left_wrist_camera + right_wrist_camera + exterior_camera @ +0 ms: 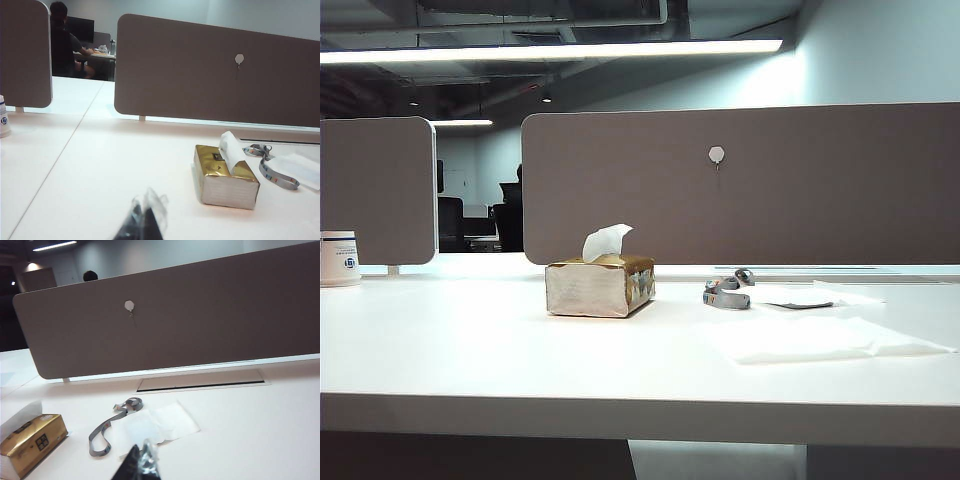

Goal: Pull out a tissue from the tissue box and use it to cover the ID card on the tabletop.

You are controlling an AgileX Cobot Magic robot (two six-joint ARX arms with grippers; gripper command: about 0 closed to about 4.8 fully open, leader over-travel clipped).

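The tissue box (pixel 600 288) stands mid-table, gold-brown on top, with a white tuft (pixel 607 241) sticking up. To its right lies the bunched grey lanyard (pixel 727 292). The ID card is almost hidden under a white tissue (pixel 815 294); only a thin dark edge (pixel 805 304) peeks out. Neither gripper appears in the exterior view. In the left wrist view my left gripper (pixel 142 220) is shut and empty, hovering short of the tissue box (pixel 225 177). In the right wrist view my right gripper (pixel 141 462) is shut and empty, raised just short of the spread tissue (pixel 150 424) and the lanyard (pixel 106 432).
A second white sheet (pixel 820 338) lies flat nearer the table's front edge. A white cup (pixel 338 258) stands at the far left. Grey-brown divider panels (pixel 740 185) wall off the back, with a cable slot (pixel 200 381) in the tabletop before them.
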